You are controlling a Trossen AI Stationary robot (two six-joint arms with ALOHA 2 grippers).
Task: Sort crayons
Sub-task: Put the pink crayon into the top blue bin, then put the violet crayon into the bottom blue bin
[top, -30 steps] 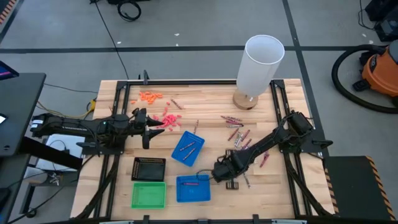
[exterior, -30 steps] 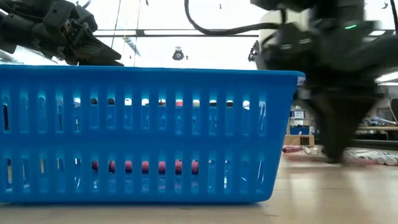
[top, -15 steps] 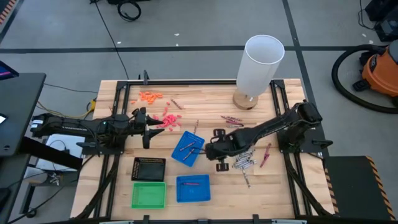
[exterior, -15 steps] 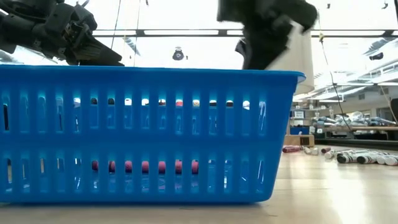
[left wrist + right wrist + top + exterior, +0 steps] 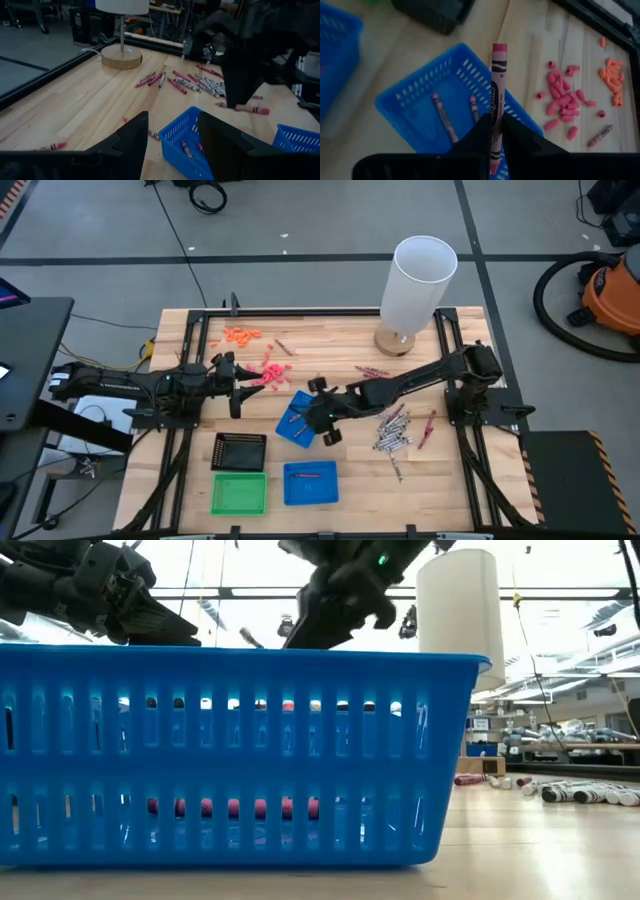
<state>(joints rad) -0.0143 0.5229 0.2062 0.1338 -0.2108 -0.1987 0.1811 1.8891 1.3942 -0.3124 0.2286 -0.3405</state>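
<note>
Over the tilted blue tray [image 5: 301, 418] at the table's middle, the right gripper [image 5: 318, 423] hangs clenched on a pink crayon [image 5: 496, 102]. In the right wrist view the stick juts straight out from between the two dark fingers [image 5: 480, 136], label showing, with the tray below it and two crayons in the tray [image 5: 444, 117] lying on its floor.

From the tray, the loose crayons [image 5: 392, 430] lie at about three o'clock, a scattered heap on the bare wood, grey ones bunched together and a few red ones around them; more red ones [image 5: 374, 375] sit toward one o'clock, near the wooden foot of the white lamp [image 5: 420, 285]. A second blue tray [image 5: 311, 483] stands at six o'clock with one red crayon [image 5: 307, 476] in it. The black tray [image 5: 241, 451] and the green tray [image 5: 240, 493] stand at about seven o'clock.

At nine o'clock the left gripper [image 5: 240, 388] waits above the table, its fingers spread apart and holding nothing. Just beyond it, toward eleven o'clock, lie pink bits [image 5: 272, 370] and orange bits [image 5: 240, 335].
</note>
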